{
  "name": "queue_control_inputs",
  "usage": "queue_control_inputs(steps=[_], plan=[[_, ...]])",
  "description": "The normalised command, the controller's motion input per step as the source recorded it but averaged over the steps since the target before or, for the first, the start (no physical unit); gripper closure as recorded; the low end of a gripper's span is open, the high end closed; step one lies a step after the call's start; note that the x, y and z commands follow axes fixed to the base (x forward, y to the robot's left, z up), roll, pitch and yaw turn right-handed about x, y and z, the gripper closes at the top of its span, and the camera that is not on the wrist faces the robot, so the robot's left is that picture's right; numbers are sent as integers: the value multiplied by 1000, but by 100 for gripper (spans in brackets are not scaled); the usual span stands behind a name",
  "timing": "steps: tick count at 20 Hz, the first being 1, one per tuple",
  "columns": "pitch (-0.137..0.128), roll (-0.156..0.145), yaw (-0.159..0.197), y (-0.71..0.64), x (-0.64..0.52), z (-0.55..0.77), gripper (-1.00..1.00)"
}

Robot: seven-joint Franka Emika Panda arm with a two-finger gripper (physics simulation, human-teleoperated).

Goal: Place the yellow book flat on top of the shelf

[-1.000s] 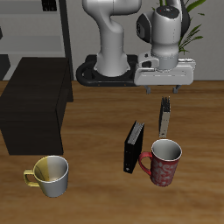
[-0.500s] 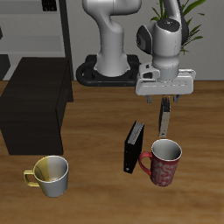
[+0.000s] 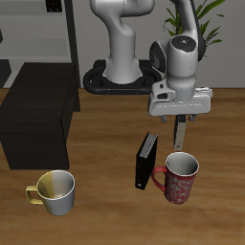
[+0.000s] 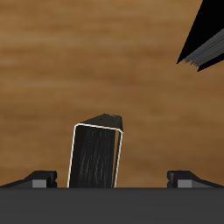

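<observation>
The yellow book [image 3: 180, 138] stands upright on the table, thin edge toward the camera, behind the red mug. My gripper [image 3: 179, 119] hangs directly above it, open, with the fingers coming down around the book's top. In the wrist view the book's dark top edge with a pale rim [image 4: 94, 157] lies between my two fingertips [image 4: 39, 179], nearer one of them, and the gripper [image 4: 111, 180] is not touching it. The shelf [image 3: 38, 110] is the low black-brown cabinet across the table, with a bare flat top.
A thicker black book [image 3: 145, 160] stands beside the yellow one and shows in the wrist view [image 4: 206, 39]. A red mug [image 3: 177, 178] stands just in front of the yellow book. A yellow-handled mug [image 3: 55, 190] sits near the front edge. A grey rack [image 3: 57, 29] stands behind the shelf.
My gripper has come down from well above the yellow book to its top edge. The book, mugs and shelf have not moved.
</observation>
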Motion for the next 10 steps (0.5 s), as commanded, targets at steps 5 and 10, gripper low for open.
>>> queue_control_inputs(steps=[5, 10], plan=[[41, 44, 21, 101, -51, -290, -100], [35, 5, 1, 7, -39, -145, 100]])
